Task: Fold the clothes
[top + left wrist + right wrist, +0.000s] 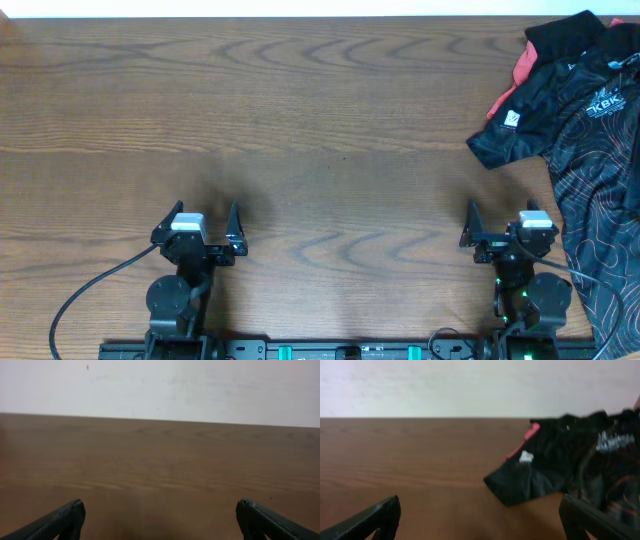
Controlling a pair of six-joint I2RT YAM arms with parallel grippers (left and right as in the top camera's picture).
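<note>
A crumpled black shirt [585,140] with white lettering, a thin line pattern and a red-pink part lies in a heap at the table's right side. It also shows in the right wrist view [560,467], ahead and to the right. My left gripper [207,222] is open and empty near the front left; its fingers [160,517] frame bare wood. My right gripper [497,222] is open and empty near the front right, just left of the shirt's lower part; its fingers [480,515] hold nothing.
The wooden table [300,130] runs across the whole view. A black cable [75,295] loops from the left arm's base. A pale wall [160,385] stands behind the far edge.
</note>
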